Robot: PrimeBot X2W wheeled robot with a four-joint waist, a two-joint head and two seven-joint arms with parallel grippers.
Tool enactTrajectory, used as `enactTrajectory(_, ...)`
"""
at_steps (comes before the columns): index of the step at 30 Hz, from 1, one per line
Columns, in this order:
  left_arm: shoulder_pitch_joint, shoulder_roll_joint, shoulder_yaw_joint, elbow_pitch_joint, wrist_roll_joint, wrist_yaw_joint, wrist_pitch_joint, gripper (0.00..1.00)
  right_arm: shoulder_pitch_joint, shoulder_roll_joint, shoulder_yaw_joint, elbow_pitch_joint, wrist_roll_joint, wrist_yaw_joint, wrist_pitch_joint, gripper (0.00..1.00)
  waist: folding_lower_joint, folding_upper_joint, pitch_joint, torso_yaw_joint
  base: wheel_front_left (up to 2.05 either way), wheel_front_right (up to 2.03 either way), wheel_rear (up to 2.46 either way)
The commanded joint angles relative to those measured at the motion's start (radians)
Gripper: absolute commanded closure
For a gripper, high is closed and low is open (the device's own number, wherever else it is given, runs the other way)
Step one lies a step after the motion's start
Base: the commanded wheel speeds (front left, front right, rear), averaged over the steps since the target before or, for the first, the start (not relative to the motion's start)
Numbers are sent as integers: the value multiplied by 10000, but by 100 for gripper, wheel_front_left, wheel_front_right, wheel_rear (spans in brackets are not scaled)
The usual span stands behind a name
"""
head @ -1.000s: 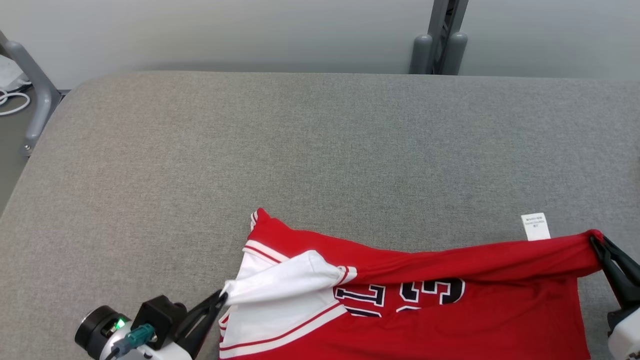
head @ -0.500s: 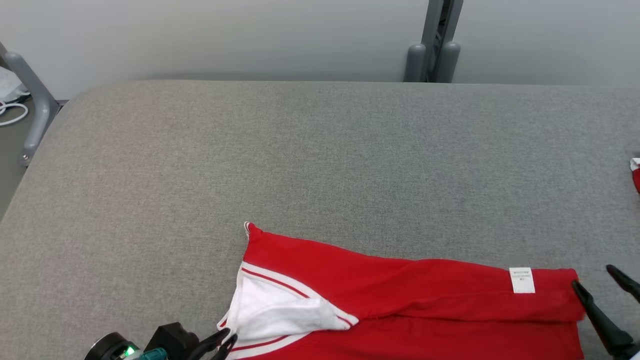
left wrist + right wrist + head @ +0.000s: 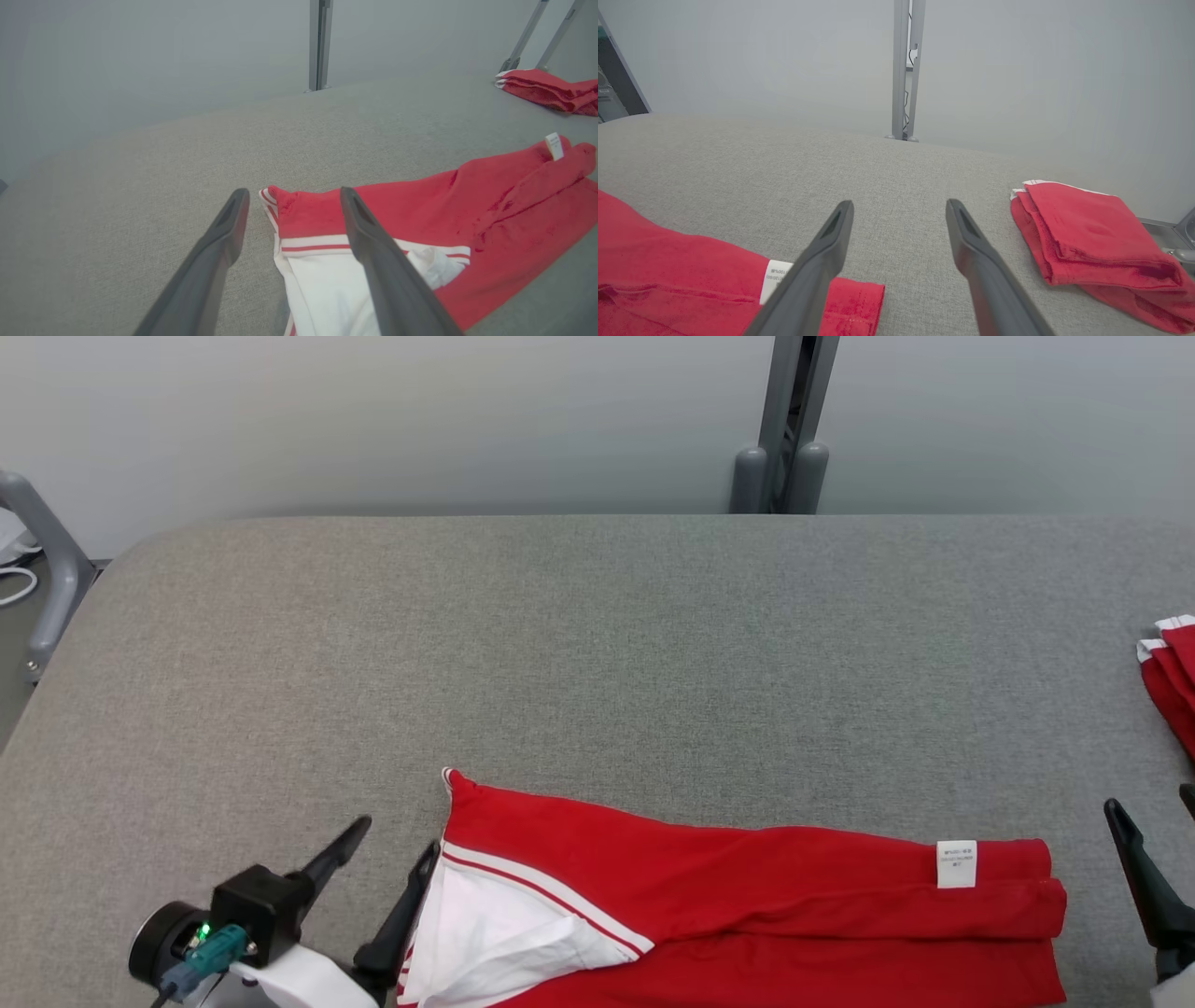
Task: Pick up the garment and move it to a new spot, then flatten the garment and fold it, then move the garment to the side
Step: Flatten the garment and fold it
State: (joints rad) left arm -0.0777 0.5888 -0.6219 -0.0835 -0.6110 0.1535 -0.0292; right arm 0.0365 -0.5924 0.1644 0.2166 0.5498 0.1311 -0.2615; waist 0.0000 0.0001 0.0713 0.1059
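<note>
The jersey (image 3: 747, 896) lies folded once, I judge, at the pad's (image 3: 597, 644) near edge. My left gripper (image 3: 395, 838) and right gripper (image 3: 1150, 798) hang spread and empty over that edge. Further folds and the side move remain.

A grey fabric-covered counter (image 3: 597, 635) carries a folded red cloth pile (image 3: 1087, 233) near its right edge; a grey metal post (image 3: 780, 429) stands behind.
</note>
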Motion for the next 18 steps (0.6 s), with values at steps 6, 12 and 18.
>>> enactTrajectory(6, -391, -1232, 747, 707, -343, 521, -1720, 0, -156, 1381, -857, -351, -664, -9, -43, 0, 0, -1, -253, -174, 0, 0, 0)
enactTrajectory(12, -370, -2048, 1309, 1351, -229, 674, -2296, 0, -19, 2575, -1651, -648, -1109, -9, -43, 0, 0, -1, -380, -309, 0, 0, 0)
enactTrajectory(18, 81, -3059, 2310, 1847, 237, 349, -2358, 0, 337, 3591, -2042, -353, -1490, -9, -44, 0, 0, -1, -442, -380, 0, 0, 0)
